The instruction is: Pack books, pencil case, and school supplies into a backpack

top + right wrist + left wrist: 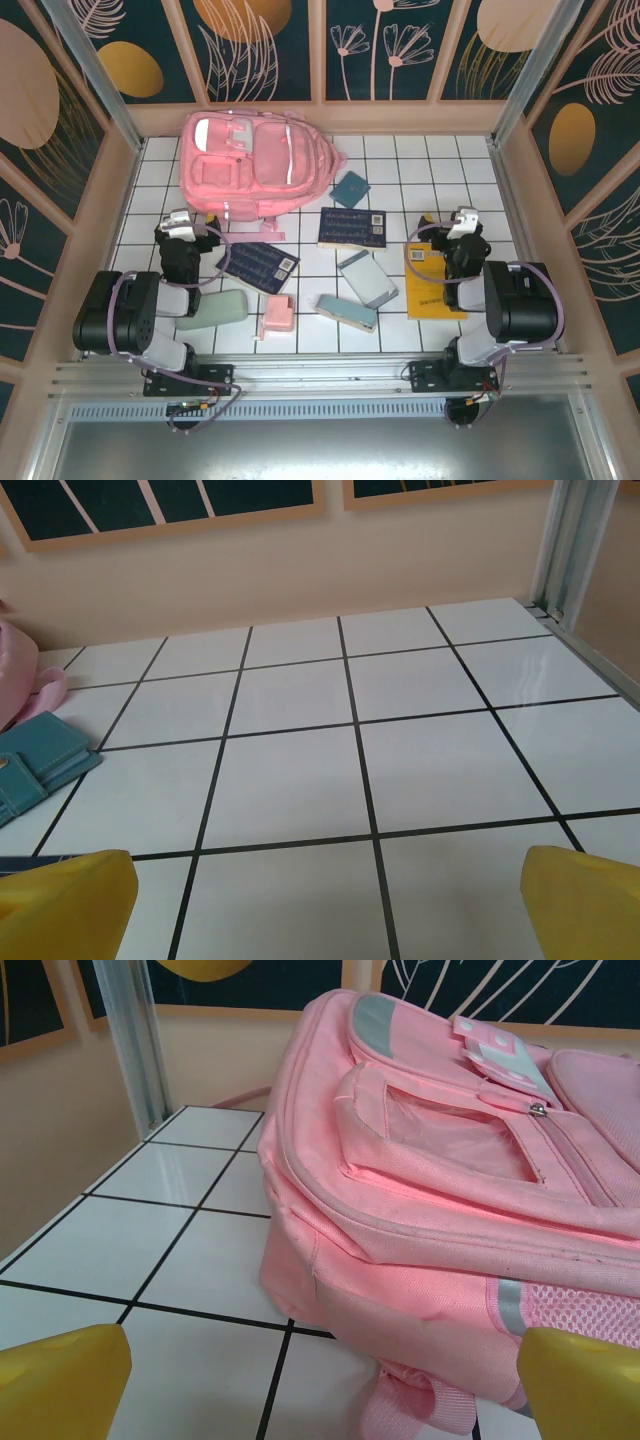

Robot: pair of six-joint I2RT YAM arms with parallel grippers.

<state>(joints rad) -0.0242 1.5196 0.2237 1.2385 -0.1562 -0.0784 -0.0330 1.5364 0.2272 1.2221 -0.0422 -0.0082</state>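
The pink backpack [250, 165] lies at the back left of the tiled floor and looms close in the left wrist view [450, 1190]. My left gripper [178, 222] [322, 1388] hangs open just in front of its lower edge, holding nothing. Two navy books [352, 228] [258, 266] and a small teal book [351, 189] [35, 760] lie mid-floor. My right gripper [462, 222] [325, 910] is open and empty above the far end of the yellow-orange book [432, 285]. The sage-green pencil case [212, 310], pink block [275, 315], light-blue slab [347, 312] and grey-blue case [367, 279] lie near the front.
Wooden walls [320, 115] and metal corner posts [135, 1045] [570, 540] enclose the floor. Bare white tiles [400, 740] stretch ahead of the right gripper toward the back right corner. A backpack strap [420, 1410] trails on the floor by the left gripper.
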